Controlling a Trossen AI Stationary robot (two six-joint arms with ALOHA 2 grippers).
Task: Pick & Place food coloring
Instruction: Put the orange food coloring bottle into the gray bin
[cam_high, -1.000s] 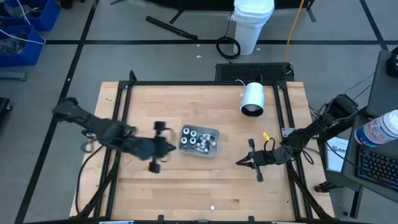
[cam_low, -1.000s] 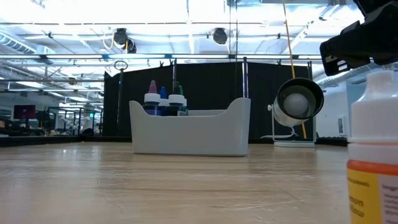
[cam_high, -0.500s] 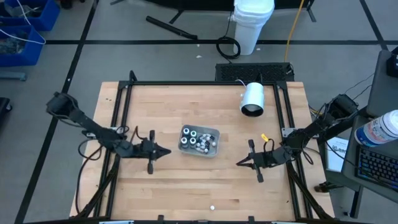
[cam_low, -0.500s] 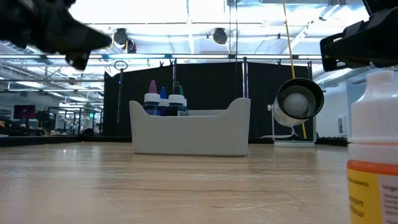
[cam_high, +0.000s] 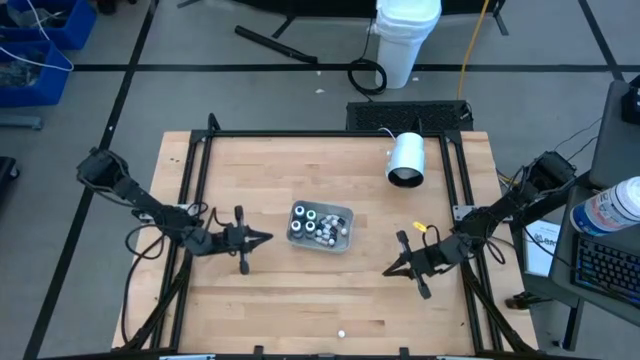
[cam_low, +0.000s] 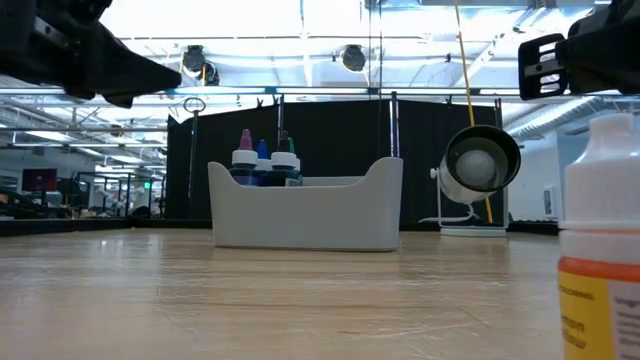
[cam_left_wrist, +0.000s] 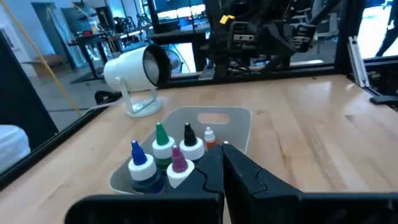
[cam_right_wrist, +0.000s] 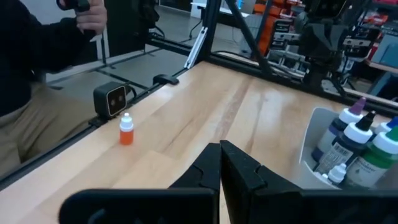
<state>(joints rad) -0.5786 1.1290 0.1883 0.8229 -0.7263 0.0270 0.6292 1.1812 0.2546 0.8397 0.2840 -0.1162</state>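
The food coloring bottles (cam_left_wrist: 163, 155), with blue, green, purple and black tips, stand upright in the grey tray (cam_high: 320, 226) at the table's middle. In the low view their tops (cam_low: 262, 158) show above the tray wall (cam_low: 305, 215). One orange-labelled bottle (cam_right_wrist: 126, 129) stands alone near the table's near edge; it is a white dot (cam_high: 341, 334) in the high view and large (cam_low: 600, 240) in the low view. My left gripper (cam_high: 264, 238) is shut, left of the tray. My right gripper (cam_high: 388, 271) is shut, right of the tray and nearer the near edge.
A white lamp cylinder (cam_high: 406, 160) lies on its stand near the far right of the table. A small camera box (cam_right_wrist: 109, 98) sits at the near edge. A seated person (cam_right_wrist: 37, 62) is beyond that edge. A black frame rail (cam_high: 320, 132) borders the tabletop.
My left gripper has drawn back from the tray toward the table's left edge and has come into the low view at upper left. My right gripper has shifted a little toward the near edge and turned slightly. The bottles and tray have stayed put.
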